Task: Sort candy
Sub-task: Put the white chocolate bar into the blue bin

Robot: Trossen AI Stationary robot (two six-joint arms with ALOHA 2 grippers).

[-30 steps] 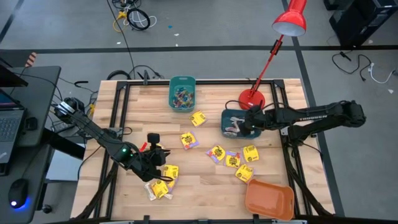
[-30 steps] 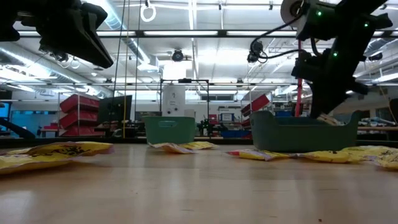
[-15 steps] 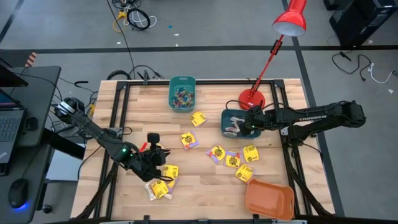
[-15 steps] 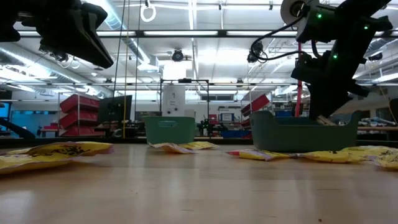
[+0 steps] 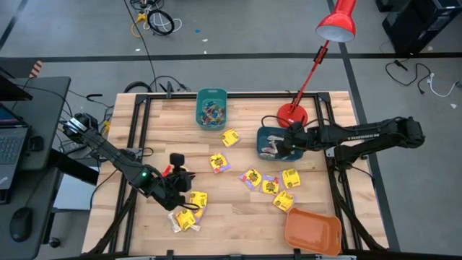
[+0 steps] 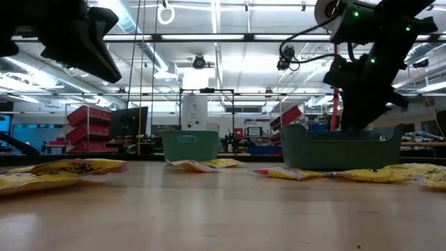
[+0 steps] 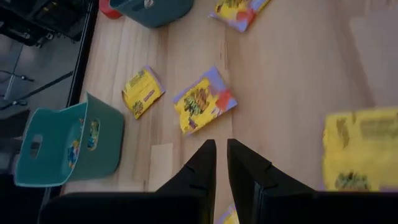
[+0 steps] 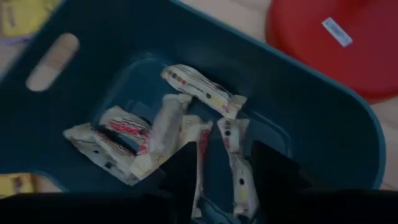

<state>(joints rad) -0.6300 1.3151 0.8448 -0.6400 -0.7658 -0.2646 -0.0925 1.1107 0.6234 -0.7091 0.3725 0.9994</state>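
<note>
My right pincer (image 5: 286, 141), fingers spread and empty over the dark bin (image 5: 264, 133), sits nearest the yellow packet (image 5: 291, 178) at six o'clock.

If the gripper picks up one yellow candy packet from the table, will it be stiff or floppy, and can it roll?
The yellow candy packet lies flat on the wooden table, so it probably will not roll. Its thin, slightly crinkled wrapper suggests it is light and floppy, and a push would likely slide it.
</note>
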